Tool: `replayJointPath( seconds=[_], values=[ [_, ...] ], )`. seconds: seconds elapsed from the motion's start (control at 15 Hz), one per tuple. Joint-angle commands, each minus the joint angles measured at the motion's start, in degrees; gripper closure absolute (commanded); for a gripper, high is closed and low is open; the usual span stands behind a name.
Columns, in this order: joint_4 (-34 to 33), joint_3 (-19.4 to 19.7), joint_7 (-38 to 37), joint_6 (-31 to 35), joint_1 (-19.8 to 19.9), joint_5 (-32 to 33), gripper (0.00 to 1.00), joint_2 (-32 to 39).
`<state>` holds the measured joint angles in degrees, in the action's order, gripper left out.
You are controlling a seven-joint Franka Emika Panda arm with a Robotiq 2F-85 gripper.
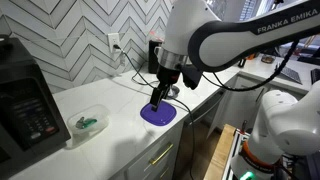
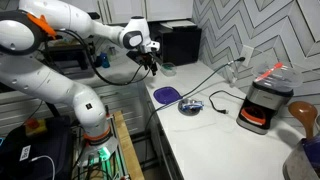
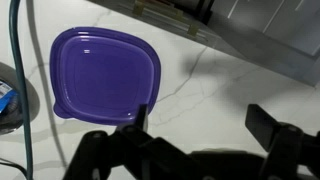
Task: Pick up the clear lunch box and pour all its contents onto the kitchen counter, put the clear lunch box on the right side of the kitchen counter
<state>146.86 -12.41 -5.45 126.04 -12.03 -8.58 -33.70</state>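
Observation:
The clear lunch box (image 1: 90, 122) sits on the white kitchen counter (image 1: 115, 140), with small dark-green bits (image 1: 86, 124) inside it. It also shows far back in an exterior view (image 2: 168, 69). My gripper (image 1: 158, 100) hangs above the edge of a purple lid (image 1: 160, 114), well to the right of the box, and it shows in both exterior views (image 2: 150, 63). In the wrist view the gripper (image 3: 203, 125) is open and empty over bare counter (image 3: 215, 85), with the purple lid (image 3: 105, 75) to its left. The lunch box is out of the wrist view.
A black microwave (image 1: 25, 105) stands left of the box. A black appliance (image 2: 180, 45) stands at the counter's far end. A dark cooker (image 2: 265, 100), a blue item (image 2: 192, 105) and cables (image 2: 215, 98) lie on the near counter. The chevron-tiled wall (image 1: 80, 40) has an outlet.

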Motion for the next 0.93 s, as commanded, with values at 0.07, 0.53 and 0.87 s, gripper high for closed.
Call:
replayJointPath(
  seconds=[0.07,0.53,0.87],
  values=[
    [-0.12,0.33,-0.21,-0.13,-0.36,0.27,0.00,0.07],
    [-0.12,0.33,-0.21,-0.13,-0.36,0.27,0.00,0.09],
    [-5.72,-2.14,-11.86,13.23,3.58,0.63,0.00,7.69]
  ],
)
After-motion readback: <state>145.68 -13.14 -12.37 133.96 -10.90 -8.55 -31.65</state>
